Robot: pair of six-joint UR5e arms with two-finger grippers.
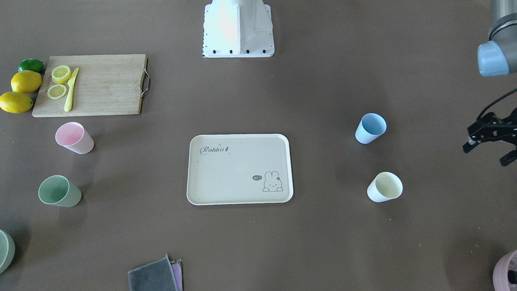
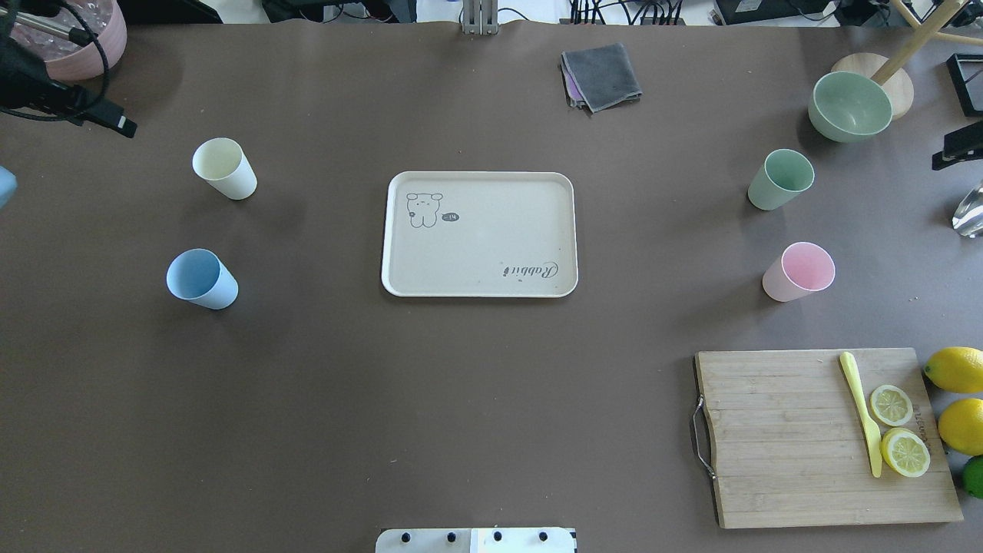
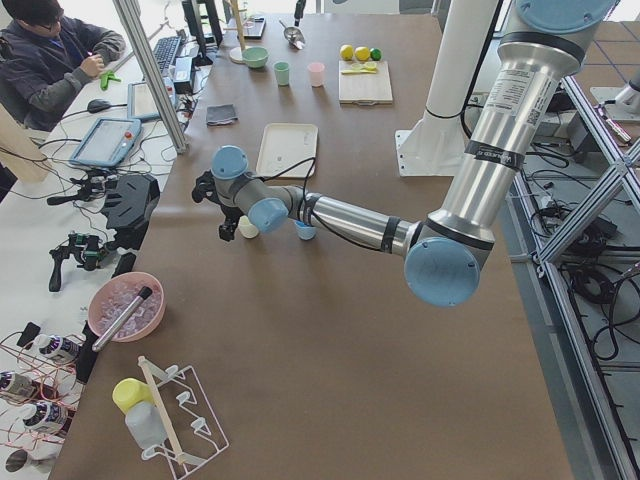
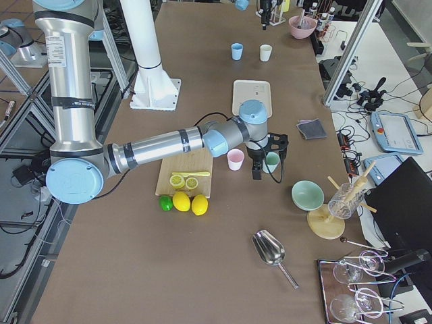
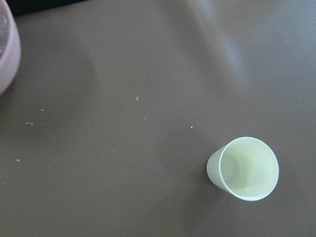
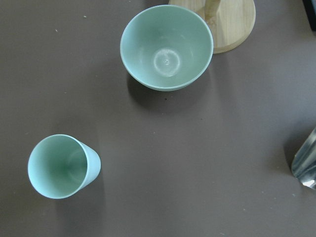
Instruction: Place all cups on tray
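The cream tray point(image 1: 238, 178) lies empty at the table's middle, also in the overhead view point(image 2: 491, 253). The blue cup point(image 1: 370, 128) and the white cup point(image 1: 385, 187) stand upright on my left side. The pink cup point(image 1: 74, 138) and the green cup point(image 1: 59, 191) stand upright on my right side. My left gripper point(image 1: 488, 152) is open and empty, outboard of the blue and white cups; its wrist view shows the white cup point(image 5: 243, 168) below. My right gripper point(image 2: 956, 146) is cut off at the overhead view's edge, outboard of the green cup point(image 6: 63, 166); it is open.
A wooden cutting board point(image 1: 101, 87) with lemon slices and a yellow knife lies near the pink cup, with lemons point(image 1: 25, 81) and a lime beside it. A green bowl point(image 2: 849, 106) stands beyond the green cup. A mauve pot point(image 2: 77, 42) and a grey cloth point(image 2: 601, 75) lie at the far edge.
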